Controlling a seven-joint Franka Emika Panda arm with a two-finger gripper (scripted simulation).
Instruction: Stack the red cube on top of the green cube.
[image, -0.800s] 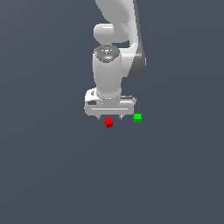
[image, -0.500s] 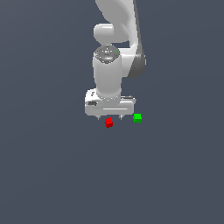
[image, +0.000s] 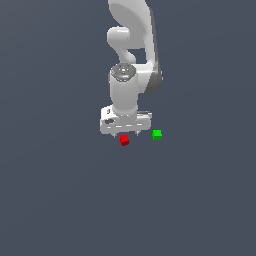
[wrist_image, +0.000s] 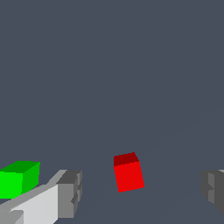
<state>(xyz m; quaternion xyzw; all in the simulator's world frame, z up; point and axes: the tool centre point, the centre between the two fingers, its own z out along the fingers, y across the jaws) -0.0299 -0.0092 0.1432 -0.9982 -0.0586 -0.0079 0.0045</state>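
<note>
**Red cube between spread fingers, not yet held**

Going left to right in the exterior view, we see the gripper (image: 127, 134) poised just above the red cube (image: 124, 140), with the green cube (image: 157, 134) near it on the exterior view's right. In the wrist view the fingers (wrist_image: 70, 192) stand wide apart, holding nothing — the red cube (wrist_image: 128, 172) sits between them on the counter (image: 60, 200). We judge it light, rigid, flat-sided — best pinched on two opposite faces. Open counter lies all around; only the green cube (wrist_image: 18, 178) stands close.
</note>
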